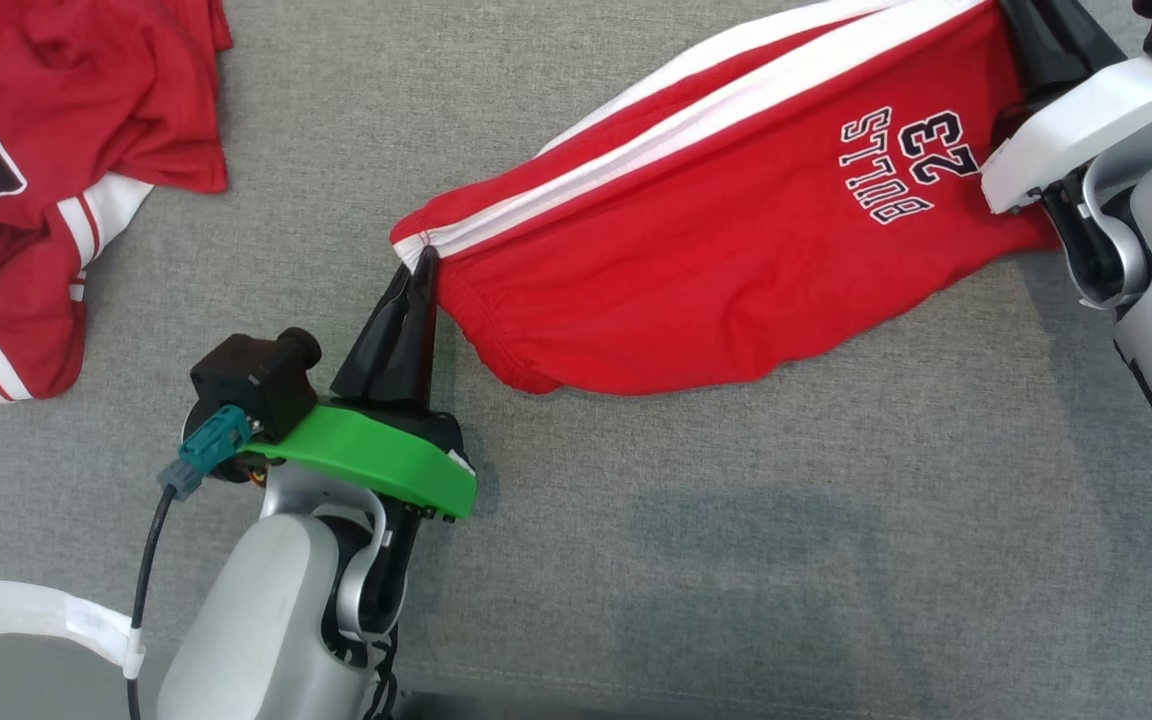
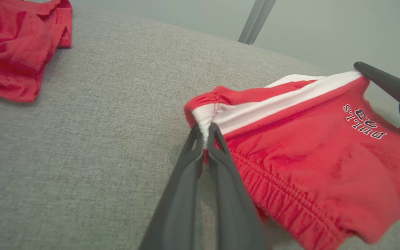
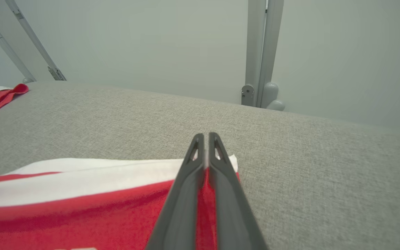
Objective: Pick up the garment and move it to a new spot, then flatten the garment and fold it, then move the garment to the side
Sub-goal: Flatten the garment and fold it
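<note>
Grey fabric surface (image 1: 636, 560); pale wall (image 3: 151, 45) w/ metal post (image 3: 262, 52)

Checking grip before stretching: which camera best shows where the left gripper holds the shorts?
Left wrist view: the left gripper is shut on the shorts at their striped waistband corner, close up. Head view shows the same pinch smaller. Right wrist view shows the other end in the right gripper.

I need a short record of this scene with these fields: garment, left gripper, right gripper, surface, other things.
garment: red shorts with white side stripes and "BULLS 23" print, stretched between the two grippers
left gripper: shut on the waistband corner, at the white stripe
right gripper: shut on the opposite corner, at the leg end near the print
surface: grey fabric surface
other things: crumpled red jersey at the far left, apart from the shorts; white tape strip at the near left edge
</note>
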### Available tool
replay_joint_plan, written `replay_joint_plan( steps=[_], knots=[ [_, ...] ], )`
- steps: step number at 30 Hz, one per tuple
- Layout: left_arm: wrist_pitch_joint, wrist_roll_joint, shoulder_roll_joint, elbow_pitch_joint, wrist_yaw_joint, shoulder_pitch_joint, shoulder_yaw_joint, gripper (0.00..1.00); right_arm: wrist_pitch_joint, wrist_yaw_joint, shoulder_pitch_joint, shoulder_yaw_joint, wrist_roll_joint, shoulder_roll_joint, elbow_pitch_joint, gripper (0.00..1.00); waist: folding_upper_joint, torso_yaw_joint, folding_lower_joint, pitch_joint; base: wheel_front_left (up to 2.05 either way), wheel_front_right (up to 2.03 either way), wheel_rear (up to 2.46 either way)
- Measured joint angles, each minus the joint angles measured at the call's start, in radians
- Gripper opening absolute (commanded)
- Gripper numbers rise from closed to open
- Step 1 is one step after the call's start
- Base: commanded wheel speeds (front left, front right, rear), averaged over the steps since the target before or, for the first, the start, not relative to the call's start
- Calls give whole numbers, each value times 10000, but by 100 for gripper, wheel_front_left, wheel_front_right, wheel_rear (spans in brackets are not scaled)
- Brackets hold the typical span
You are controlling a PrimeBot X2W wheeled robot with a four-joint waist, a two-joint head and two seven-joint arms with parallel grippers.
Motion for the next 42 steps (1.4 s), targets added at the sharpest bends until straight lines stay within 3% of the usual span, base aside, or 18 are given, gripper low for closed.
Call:
replay_joint_plan(
  steps=[1,2,3,8,18,24,30,42],
  knots=[
    [-92,0,-21,71,-8,-29,-19,100,-79,-2,-64,105,88,21,153,30,0,43,0,26,0,0,0],
    [-165,4,-25,132,-15,-69,-29,100,-121,-2,-108,207,165,52,270,74,0,66,0,43,0,0,0],
    [-219,8,-25,182,-15,-111,-27,100,-171,-2,-117,324,213,86,355,100,0,62,0,44,0,0,0],
    [-943,59,19,151,21,-118,244,100,-290,-2,-82,336,318,245,430,100,0,-143,0,-47,0,0,0],
    [-1929,792,372,-380,385,-95,1141,100,-303,-2,1831,-2347,-1724,1237,-1990,100,0,-988,0,-488,0,0,0],
    [-1950,1321,700,-472,621,85,1559,100,-303,-6,3414,-3294,-2596,1866,-3323,100,0,-1479,0,-838,0,0,0],
    [-1977,1519,865,-575,708,593,1718,100,-305,-6,4599,-3684,-2986,2163,-4027,100,0,-1925,0,-1129,0,0,0],
    [-1977,1528,917,-679,765,953,1806,100,-303,-6,4977,-3716,-3005,2305,-4102,100,0,-2233,0,-1348,0,0,0]
  ],
)
